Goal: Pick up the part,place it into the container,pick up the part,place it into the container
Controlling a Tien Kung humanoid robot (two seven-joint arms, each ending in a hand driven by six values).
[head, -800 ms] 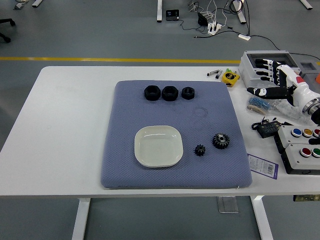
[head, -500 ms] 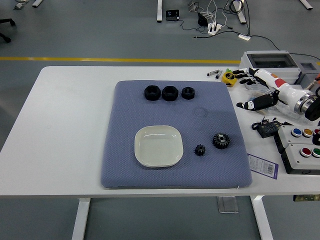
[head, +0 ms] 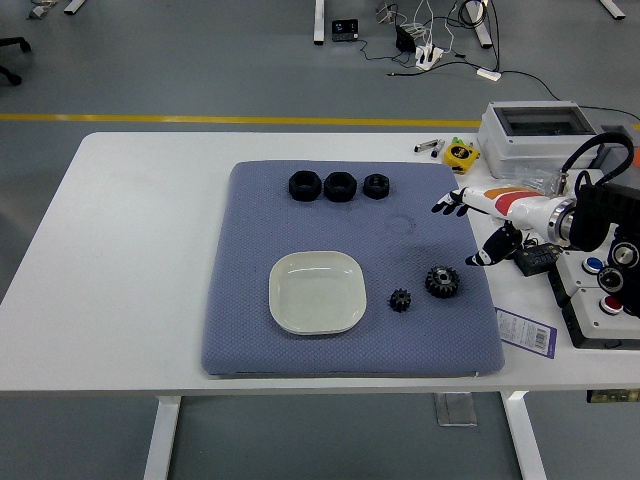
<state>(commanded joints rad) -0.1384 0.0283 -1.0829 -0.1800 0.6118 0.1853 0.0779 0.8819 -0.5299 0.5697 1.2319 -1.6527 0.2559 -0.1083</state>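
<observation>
Since the earlier frames the right hand has swung in from the right edge toward the middle right of the frame, and it now hangs over the right border of the blue mat. Its fingers are spread and it holds nothing. No left arm shows.

Both gears lie untouched on the mat at lower centre right: the larger gear just below the hand, the smaller gear a little to its lower left. The white dish sits empty left of them, near the mat's middle. Three black nuts line the mat's upper part.

This looks like the first reach. Next the hand likely needs to drop onto the larger gear and close around it.
</observation>
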